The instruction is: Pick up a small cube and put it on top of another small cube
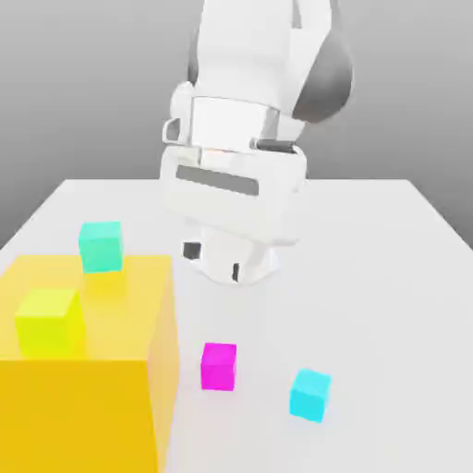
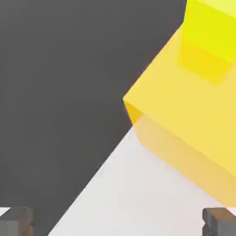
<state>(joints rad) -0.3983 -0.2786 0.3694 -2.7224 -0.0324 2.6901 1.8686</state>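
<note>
Gripper [image 2: 118,223] above bench [image 1: 369,277], fingers [image 2: 16,221] spread wide, holding nothing. Magenta cube [image 1: 219,366] near bench's front edge, cyan cube [image 1: 309,394] just beside it; large yellow block [image 1: 88,369] at front corner.

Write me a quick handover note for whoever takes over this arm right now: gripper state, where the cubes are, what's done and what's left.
Gripper: open, holding nothing, above the table.
Pink cube: on the table, beside the big orange block, untouched.
Light blue cube: on the table to the exterior view's right of the pink one, apart from it.
Also there: a teal cube and a yellow cube on the orange block.
Done: nothing stacked yet.
Left: grasp the pink cube, lift it, set it on the light blue cube.
</note>
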